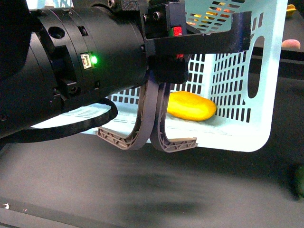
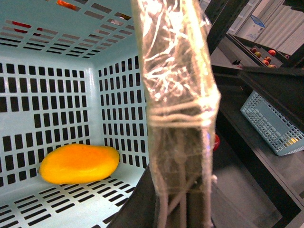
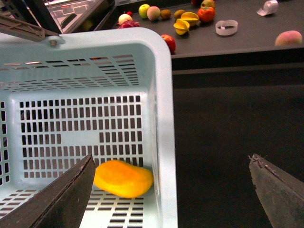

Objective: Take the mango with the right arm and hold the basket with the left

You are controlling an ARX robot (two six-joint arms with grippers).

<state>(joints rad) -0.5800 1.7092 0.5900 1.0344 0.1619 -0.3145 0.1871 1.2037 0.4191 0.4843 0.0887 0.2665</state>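
- The right fingers (image 3: 57,199) are released and spread wide. One hangs over the inside of the basket (image 3: 161,95), the other over the bare dark surface (image 3: 228,118) outside it, with the basket's wall between them.
- The mango (image 3: 123,179) lies lower than these fingers, inside that wall and just beside it. To reach it, I judge they must shift left across the rim and then go down.
- In the front view the mango's long axis runs left to right, so a grip across its short width looks best.
- The right arm is the free one. The left fingers (image 1: 237,33) look clenched on the basket's upper wall, though only one of them shows clearly.
- The mango rests on the slotted floor in the basket's right half, close to a wall and touching nothing else.
- It is plain yellow-orange, smooth, oval and a little glossy, likely firm but slippery under the fingers.
- The grey left fingers (image 1: 142,130) hang down at the near side, clear of the fruit.
- Loose fruit (image 3: 190,19) lies well apart on the far surface.
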